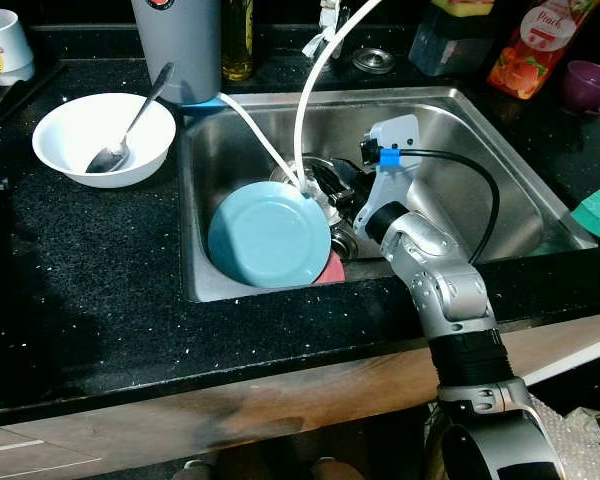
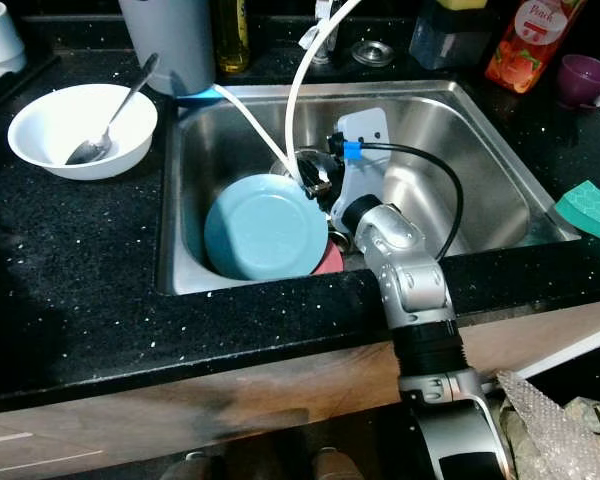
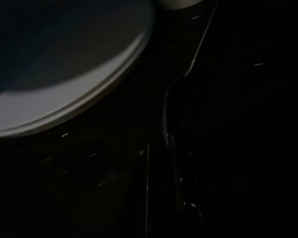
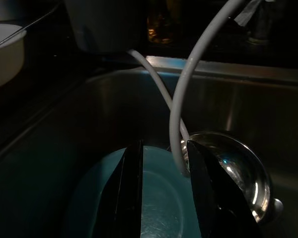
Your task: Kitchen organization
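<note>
Black speckled worktop surrounds a steel sink. At frame centre, the right hand, fingers narrowly parted and empty, hovers over the blue plate, staying still. Upper left, a bowl holds a spoon.

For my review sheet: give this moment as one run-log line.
right gripper: open, in sink, over blue plate | white hose beside its fingers | left gripper: unclear | white bowl with spoon on counter
</note>
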Available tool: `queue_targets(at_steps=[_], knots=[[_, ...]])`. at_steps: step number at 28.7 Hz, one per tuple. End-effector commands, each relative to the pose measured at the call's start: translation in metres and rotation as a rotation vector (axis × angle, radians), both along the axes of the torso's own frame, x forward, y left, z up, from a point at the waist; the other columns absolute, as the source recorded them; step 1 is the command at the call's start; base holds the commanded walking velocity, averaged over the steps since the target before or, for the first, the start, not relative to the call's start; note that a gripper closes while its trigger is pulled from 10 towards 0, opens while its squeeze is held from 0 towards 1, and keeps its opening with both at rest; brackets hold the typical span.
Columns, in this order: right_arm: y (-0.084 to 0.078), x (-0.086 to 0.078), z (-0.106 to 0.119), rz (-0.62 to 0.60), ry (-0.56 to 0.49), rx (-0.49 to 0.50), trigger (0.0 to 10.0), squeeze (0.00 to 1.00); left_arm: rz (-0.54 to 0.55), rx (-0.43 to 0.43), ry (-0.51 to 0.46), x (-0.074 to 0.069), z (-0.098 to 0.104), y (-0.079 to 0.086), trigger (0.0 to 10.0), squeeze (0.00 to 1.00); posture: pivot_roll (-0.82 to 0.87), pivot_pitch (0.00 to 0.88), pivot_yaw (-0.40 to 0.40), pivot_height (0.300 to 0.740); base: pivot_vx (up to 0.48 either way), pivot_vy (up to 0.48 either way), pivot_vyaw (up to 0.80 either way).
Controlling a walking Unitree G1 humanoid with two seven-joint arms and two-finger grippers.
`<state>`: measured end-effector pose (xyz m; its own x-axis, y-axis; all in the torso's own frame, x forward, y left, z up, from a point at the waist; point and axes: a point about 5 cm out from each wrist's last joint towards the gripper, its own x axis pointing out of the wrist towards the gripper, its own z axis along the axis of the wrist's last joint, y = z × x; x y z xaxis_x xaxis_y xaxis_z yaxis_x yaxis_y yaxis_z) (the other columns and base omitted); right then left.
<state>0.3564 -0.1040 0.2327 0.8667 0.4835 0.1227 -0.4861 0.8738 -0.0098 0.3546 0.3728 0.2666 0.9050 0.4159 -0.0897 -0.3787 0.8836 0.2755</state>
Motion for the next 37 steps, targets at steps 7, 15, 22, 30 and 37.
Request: queue_targets(at_steps=[7, 15, 22, 30, 37], knots=[[-0.001, 0.001, -0.002, -0.011, -0.008, 0.0, 10.0, 0.0, -0.029, 0.058, -0.042, 0.01, -0.004, -0.026, 0.0, 0.0, 0.0, 0.15, -0.081, 0.74, 0.0, 0.0, 0.0], [0.0, 0.002, -0.001, -0.013, -0.016, 0.011, 10.0, 0.0, -0.037, 0.184, -0.223, 0.006, 0.027, -0.047, 0.0, 0.0, 0.01, 0.137, -0.075, 0.74, 0.0, 0.0, 0.0], [0.0, 0.002, 0.0, -0.017, -0.023, 0.016, 10.0, 0.0, -0.081, 0.211, -0.365, -0.001, 0.051, -0.064, 0.0, 0.0, 0.02, 0.127, -0.07, 0.74, 0.0, 0.0, 0.0], [0.0, 0.003, 0.001, -0.02, -0.032, 0.025, 10.0, 0.0, -0.1, 0.267, -0.464, -0.008, 0.073, -0.079, 0.0, 0.0, 0.02, 0.122, -0.062, 0.74, 0.0, 0.0, 0.0], [-0.001, 0.003, 0.0, -0.022, -0.033, 0.027, 10.0, 0.0, -0.064, 0.303, -0.448, -0.013, 0.076, -0.077, 0.0, 0.0, 0.02, 0.123, -0.06, 0.74, 0.0, 0.0, 0.0]])
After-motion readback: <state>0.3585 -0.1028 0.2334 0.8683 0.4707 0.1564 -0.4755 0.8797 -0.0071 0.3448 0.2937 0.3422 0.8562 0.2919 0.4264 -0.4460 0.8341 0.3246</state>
